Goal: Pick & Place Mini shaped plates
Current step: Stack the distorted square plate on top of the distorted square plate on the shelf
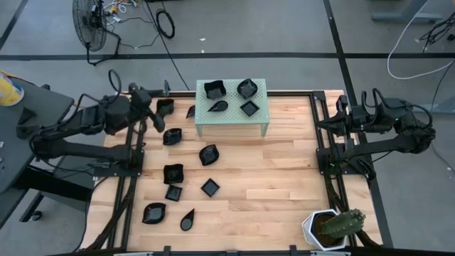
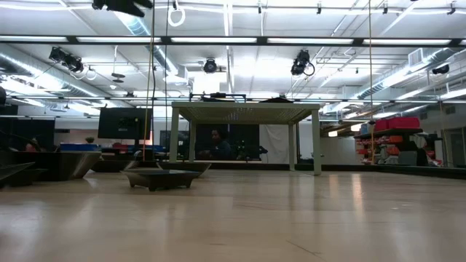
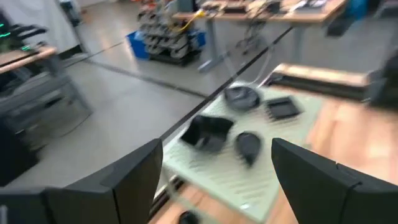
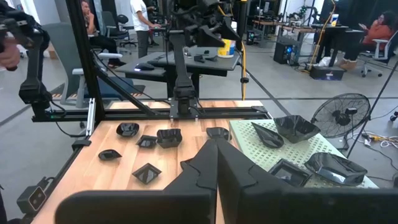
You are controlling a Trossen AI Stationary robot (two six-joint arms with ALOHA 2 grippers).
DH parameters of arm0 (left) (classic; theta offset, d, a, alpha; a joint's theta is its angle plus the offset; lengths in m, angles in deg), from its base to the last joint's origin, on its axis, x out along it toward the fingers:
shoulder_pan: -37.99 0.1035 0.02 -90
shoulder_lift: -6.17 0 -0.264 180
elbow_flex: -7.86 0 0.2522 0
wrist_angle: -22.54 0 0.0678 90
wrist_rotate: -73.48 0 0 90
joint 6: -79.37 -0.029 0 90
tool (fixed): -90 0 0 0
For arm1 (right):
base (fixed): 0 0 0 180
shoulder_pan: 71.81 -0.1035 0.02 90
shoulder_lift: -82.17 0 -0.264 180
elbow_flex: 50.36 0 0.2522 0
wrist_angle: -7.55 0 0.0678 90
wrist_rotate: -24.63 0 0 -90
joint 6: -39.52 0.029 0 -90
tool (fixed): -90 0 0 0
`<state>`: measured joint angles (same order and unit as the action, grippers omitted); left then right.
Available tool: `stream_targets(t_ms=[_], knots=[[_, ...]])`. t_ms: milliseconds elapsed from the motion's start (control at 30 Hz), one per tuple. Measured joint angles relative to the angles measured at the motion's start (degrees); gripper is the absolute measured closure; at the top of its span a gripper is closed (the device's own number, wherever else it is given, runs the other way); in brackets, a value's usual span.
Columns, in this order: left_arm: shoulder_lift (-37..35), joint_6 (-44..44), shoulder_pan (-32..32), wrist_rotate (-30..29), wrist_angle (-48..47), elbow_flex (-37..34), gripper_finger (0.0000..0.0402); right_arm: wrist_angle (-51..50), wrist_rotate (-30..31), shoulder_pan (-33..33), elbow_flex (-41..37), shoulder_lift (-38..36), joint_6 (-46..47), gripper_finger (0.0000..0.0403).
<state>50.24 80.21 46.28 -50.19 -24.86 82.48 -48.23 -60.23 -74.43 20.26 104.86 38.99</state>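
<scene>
Mini shaped plates (image 1: 208,154) are split between two places, so the job looks only partly done, assuming the stand is where they are meant to go. Four of them sit on top of the pale green perforated stand (image 1: 231,119): a wavy one (image 1: 214,89) and a ruffled one (image 1: 247,87) at the far edge, a teardrop (image 1: 218,107) and a square (image 1: 249,108) nearer. About ten more lie loose on the desk (image 1: 277,178), scattered on the left half between the stand and the near edge; those seem to be what is left. The white hexagonal cactus pot (image 1: 318,229) at the near right corner holds only its plant. The left end effector (image 1: 148,114) hangs released, fingers spread and empty, above the plates just left of the stand. The right end effector (image 1: 341,114) waits clenched on nothing at the right edge.
</scene>
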Motion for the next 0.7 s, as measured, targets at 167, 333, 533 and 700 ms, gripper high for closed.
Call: stream_targets(t_ms=[167,333,533,700], knots=[[0.77,-1.51,7.62,1.34,-3.18,-0.05,0.0099,0.0,0.01,-0.01,0.0,-0.01,0.0,0.0399],[2.12,-4.42,15.16,5.27,-4.57,-0.04,0.0099,0.0,0.01,0.01,0.0,-0.01,0.0,0.0399],[5.0,-7.42,23.0,12.89,-7.98,-0.06,0.0099,0.0,0.0,0.01,0.0,-0.01,0.0,0.0399],[7.86,-10.81,27.36,17.37,-8.71,-0.06,0.0099,0.0,0.0,0.0,0.0,-0.01,0.0,0.0399]])
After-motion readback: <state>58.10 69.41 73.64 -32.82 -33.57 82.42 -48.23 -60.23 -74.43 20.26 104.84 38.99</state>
